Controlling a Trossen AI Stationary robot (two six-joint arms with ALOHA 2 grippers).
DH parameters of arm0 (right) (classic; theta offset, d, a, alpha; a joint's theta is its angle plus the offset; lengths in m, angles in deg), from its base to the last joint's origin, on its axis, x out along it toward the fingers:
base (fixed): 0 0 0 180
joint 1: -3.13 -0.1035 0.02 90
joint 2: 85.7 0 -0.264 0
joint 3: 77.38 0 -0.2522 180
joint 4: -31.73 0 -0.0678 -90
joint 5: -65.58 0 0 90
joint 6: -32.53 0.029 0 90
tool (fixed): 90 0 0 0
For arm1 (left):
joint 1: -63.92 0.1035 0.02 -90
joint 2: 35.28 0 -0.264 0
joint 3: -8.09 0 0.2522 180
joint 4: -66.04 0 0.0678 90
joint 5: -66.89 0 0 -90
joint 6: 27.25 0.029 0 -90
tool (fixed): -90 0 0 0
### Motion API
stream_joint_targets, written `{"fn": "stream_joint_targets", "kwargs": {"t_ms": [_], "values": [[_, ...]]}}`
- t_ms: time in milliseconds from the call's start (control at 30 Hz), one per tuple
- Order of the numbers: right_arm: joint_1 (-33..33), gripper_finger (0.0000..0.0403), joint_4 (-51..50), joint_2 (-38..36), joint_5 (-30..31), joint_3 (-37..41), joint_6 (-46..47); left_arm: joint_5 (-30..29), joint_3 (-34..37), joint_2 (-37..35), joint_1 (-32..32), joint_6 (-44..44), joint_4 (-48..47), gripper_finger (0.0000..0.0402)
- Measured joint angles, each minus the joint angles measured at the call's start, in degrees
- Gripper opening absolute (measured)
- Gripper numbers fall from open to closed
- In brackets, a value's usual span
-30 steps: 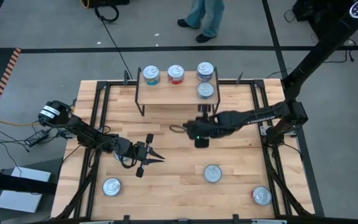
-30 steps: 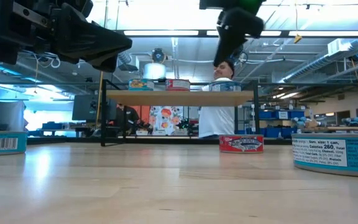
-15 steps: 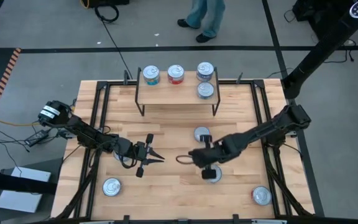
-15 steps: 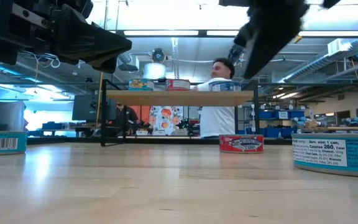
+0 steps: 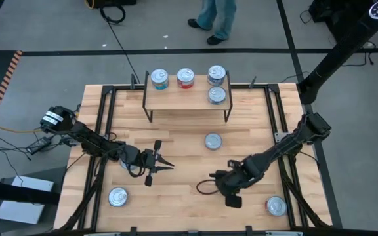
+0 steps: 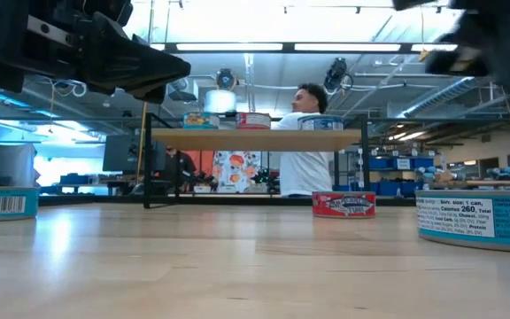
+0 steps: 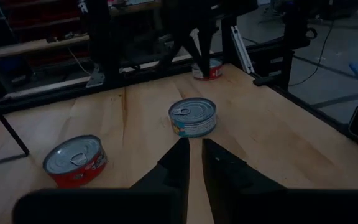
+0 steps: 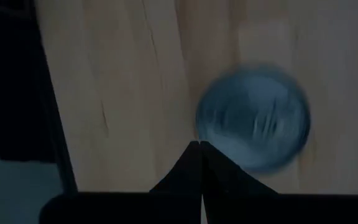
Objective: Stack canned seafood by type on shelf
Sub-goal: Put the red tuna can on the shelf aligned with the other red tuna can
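Tins point(image 5: 216, 84) crowd shelf point(image 5: 186, 98); right gripper point(image 5: 223, 186) hangs low, jaws shut.

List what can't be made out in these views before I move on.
- Can under the right gripper: hidden by the arm in the high view; blurred in the right wrist view, label colour unreadable.
- Cans on the shelf: low view shows only slivers above its front edge.
- Right-hand can: cut off by the low view's edge.
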Motion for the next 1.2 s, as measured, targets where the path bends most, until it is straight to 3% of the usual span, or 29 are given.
{"fn": "stream_joint_targets", "kwargs": {"t_ms": [333,800,1000,1200], "values": [[-5.1,0.0004,-9.6,0.0,-3.3,0.0,15.4,0.0,0.0,0.0,0.4,0.8,0.3,0.0046],[-8.1,0.0002,-2.5,0.0,0.2,0.1,17.4,2.4,-1.0,0.0,3.5,0.6,-0.7,0.0042],[-8.0,0.0002,3.4,0.0,3.1,3.7,17.4,7.0,-6.4,0.3,6.3,2.0,-11.5,0.0007],[-7.8,0.0001,6.1,0.0,7.9,6.7,17.3,10.2,-13.6,2.9,9.9,6.0,-22.5,0.0004]]}}
